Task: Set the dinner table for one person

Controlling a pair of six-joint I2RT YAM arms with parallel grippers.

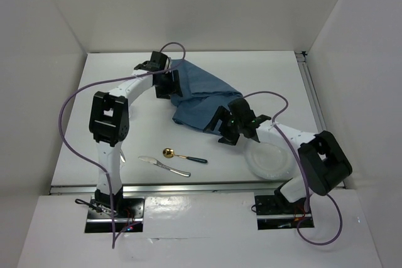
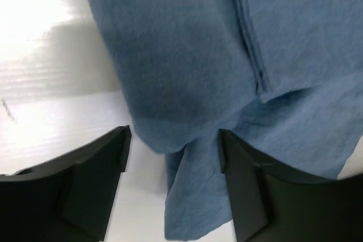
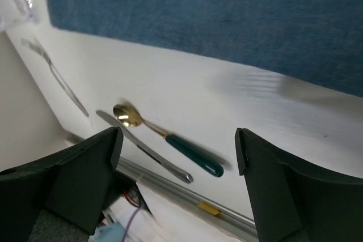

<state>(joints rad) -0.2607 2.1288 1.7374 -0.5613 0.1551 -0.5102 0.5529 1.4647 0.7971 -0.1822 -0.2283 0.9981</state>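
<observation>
Apparently low, left tool (image 2: 172,140) astride placemat (image 2: 187,55).

Reads as a robotics lab cell, not a home dining room. Boxed in on three sides by bare white panels (image 1: 207,4) around the dinner table (image 1: 276,73), matte white and edged with a silver metal rail (image 1: 188,187). Fitted with two black-and-white robot arms, the left arm (image 1: 110,123) and the right arm (image 1: 320,162), bolted to black base plates (image 1: 113,215) at the near edge and trailing loose purple cables (image 1: 61,116). Laid out sparsely (a blue cloth (image 1: 201,95), a gold-bowled spoon (image 1: 187,157), a table knife (image 1: 164,166), a clear plate (image 1: 270,162)) under a fixed overhead camera.
</observation>
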